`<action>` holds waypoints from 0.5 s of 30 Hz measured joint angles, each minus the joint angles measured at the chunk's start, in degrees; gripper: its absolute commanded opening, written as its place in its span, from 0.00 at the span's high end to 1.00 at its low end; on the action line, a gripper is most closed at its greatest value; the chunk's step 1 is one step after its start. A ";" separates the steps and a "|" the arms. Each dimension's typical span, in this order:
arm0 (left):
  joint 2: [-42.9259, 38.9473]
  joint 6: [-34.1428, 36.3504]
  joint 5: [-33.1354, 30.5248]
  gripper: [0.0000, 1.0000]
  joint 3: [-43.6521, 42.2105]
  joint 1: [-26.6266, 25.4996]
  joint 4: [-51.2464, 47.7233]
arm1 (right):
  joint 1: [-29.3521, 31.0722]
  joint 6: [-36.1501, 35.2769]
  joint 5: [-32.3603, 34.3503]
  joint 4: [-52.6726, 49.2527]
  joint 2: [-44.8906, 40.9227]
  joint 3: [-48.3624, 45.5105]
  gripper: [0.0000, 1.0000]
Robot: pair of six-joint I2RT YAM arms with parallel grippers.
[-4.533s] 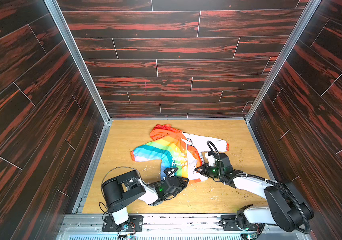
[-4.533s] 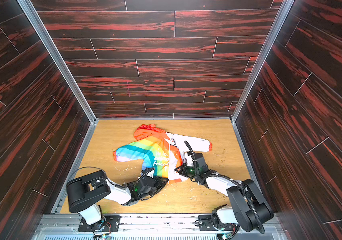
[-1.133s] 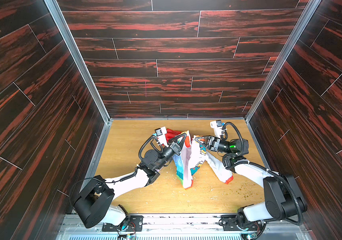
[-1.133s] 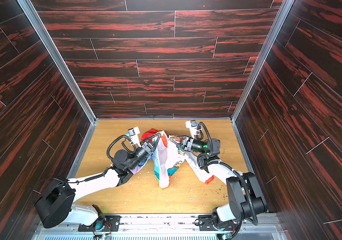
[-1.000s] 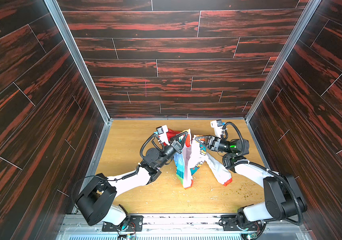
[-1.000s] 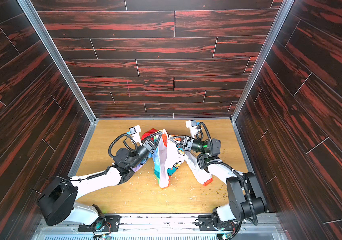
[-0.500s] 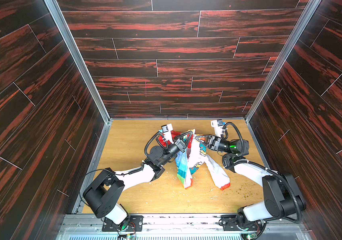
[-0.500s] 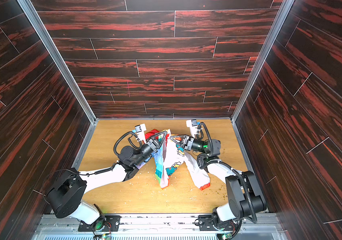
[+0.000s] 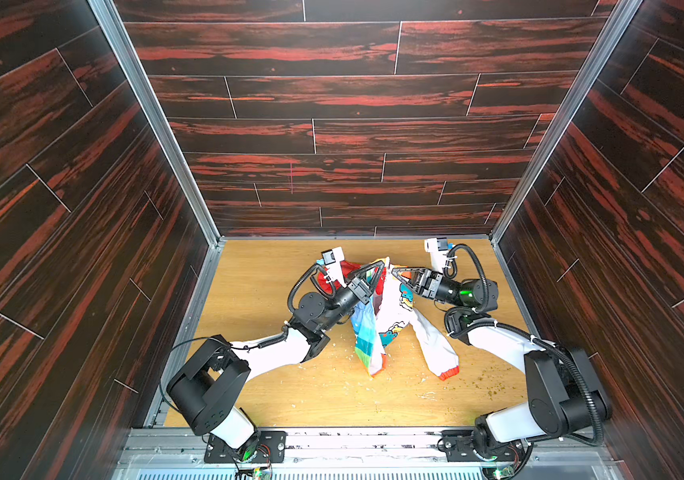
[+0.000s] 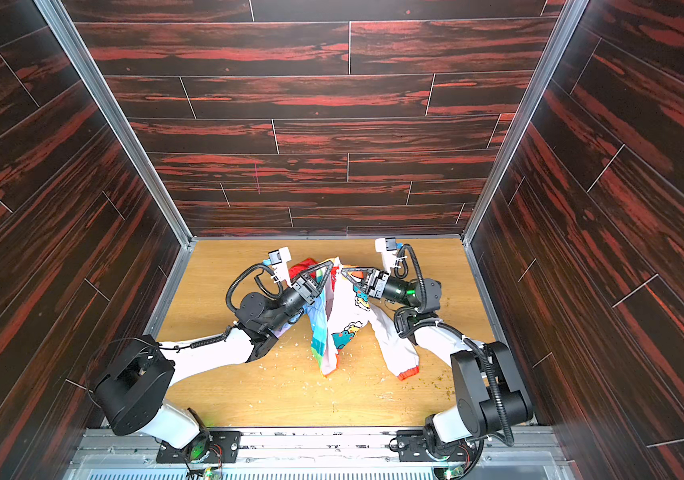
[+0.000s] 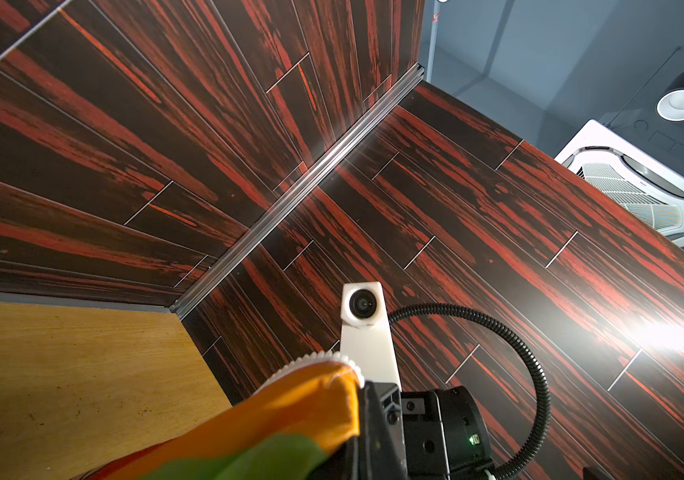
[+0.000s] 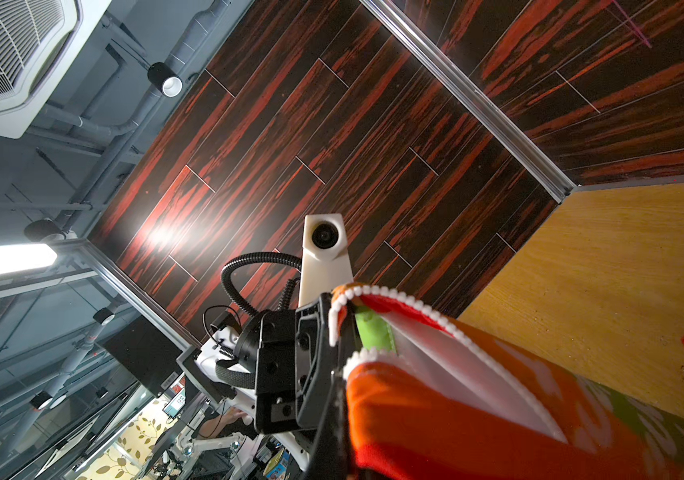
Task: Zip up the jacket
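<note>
The jacket (image 9: 378, 328) hangs bunched from both grippers, rainbow half on the left and white cartoon half on the right in both top views (image 10: 334, 328). My left gripper (image 9: 378, 267) and my right gripper (image 9: 394, 271) are raised tip to tip, each shut on an orange front edge of the jacket. A white sleeve with an orange cuff (image 9: 445, 373) trails to the floor. The left wrist view shows orange fabric with white zipper teeth (image 11: 319, 399). The right wrist view shows two rows of zipper teeth (image 12: 398, 299) apart, with the jacket open between them.
The wooden floor (image 9: 273, 390) is boxed in by dark red-black plank walls with aluminium corner posts (image 9: 203, 232). Crumbs lie scattered near the front right (image 9: 494, 388). Each arm's wrist camera (image 11: 361, 305) faces the other at close range.
The jacket has gone from lying flat on the floor to hanging from both grippers. Over the last second the left gripper moved right, closing on the right gripper, and the sleeve swung lower.
</note>
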 measured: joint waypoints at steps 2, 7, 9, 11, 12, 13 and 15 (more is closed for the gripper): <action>-0.02 0.00 0.00 1.00 -0.26 -0.02 0.20 | 0.04 0.00 0.07 0.00 0.00 0.00 1.00; 0.00 0.00 -0.02 1.00 -0.46 -0.04 0.35 | 0.33 0.02 0.07 0.00 0.00 0.00 1.00; 0.00 0.00 -0.11 1.00 -0.46 -0.04 0.35 | 0.37 0.00 0.07 0.00 0.00 0.00 1.00; 0.00 0.00 -0.22 1.00 -0.46 -0.04 0.37 | 0.37 0.00 0.07 0.00 0.00 0.00 1.00; 0.00 0.00 -0.22 1.00 -0.46 -0.04 0.37 | 0.37 0.00 0.07 0.00 0.00 0.00 1.00; 0.00 0.00 -0.24 1.00 -0.46 -0.04 0.37 | 0.37 0.00 0.11 0.00 0.00 0.00 1.00; 0.04 -0.07 -0.26 1.00 -0.48 -0.04 0.50 | 0.37 0.00 0.22 0.00 0.00 0.00 1.00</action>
